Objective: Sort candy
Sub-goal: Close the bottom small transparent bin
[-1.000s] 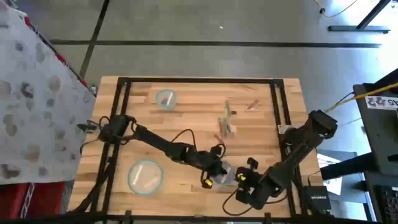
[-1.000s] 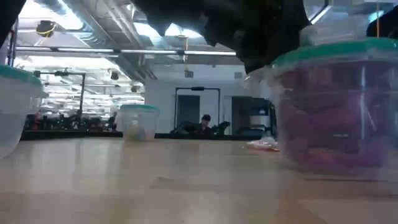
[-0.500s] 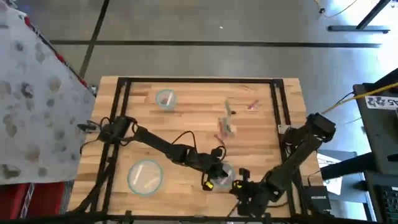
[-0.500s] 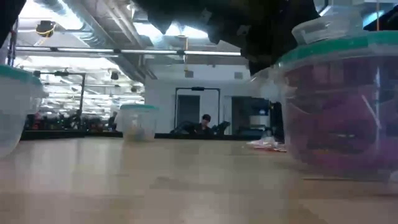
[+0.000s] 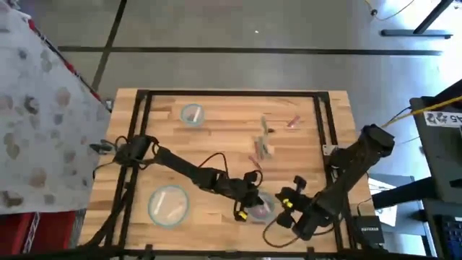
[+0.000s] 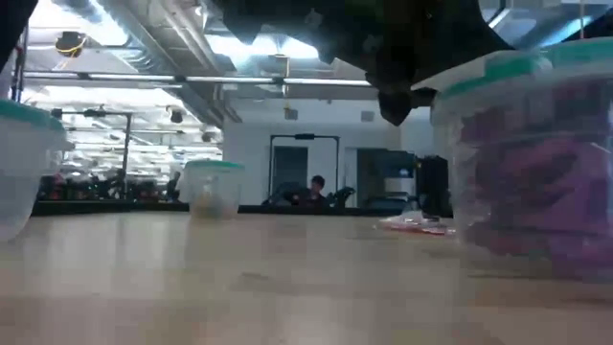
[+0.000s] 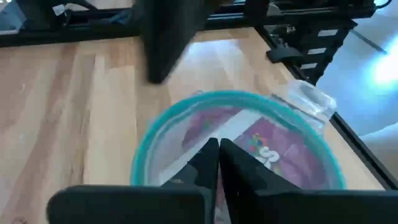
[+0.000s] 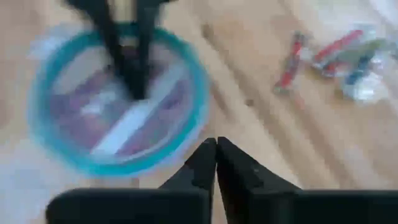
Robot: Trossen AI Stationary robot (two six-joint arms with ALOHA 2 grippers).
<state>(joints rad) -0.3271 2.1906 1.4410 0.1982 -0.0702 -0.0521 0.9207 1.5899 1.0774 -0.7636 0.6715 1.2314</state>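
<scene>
A clear bowl with a teal rim (image 5: 261, 208) stands near the table's front edge, holding magenta candy packets (image 7: 273, 149). My left gripper (image 7: 217, 148) is shut, and its tips reach from the left over this bowl's lid; the right wrist view shows its fingers (image 8: 127, 62) there too. My right gripper (image 8: 216, 144) is shut on nothing, hanging just outside the bowl's near right rim (image 5: 283, 209). Several loose thin candies (image 5: 264, 146) lie on the wood farther back, also visible in the right wrist view (image 8: 336, 53). My left gripper's shut fingertips slant down from the table's left, past the bowl's teal rim (image 7: 155, 143) over its closed lid. Whether they touch the lid, I cannot tell.
A larger clear bowl (image 5: 168, 204) stands near the front left and a small one (image 5: 191, 114) at the far left; both show in the low view (image 6: 24, 163) (image 6: 211, 187). A dark frame (image 5: 317, 115) borders the table. A clear plastic piece (image 7: 305, 99) lies beside the candy bowl.
My right gripper has swung toward the table's near edge and come back up beside the candy bowl's right side. In the low view the candy bowl has slid a little toward the table's right.
</scene>
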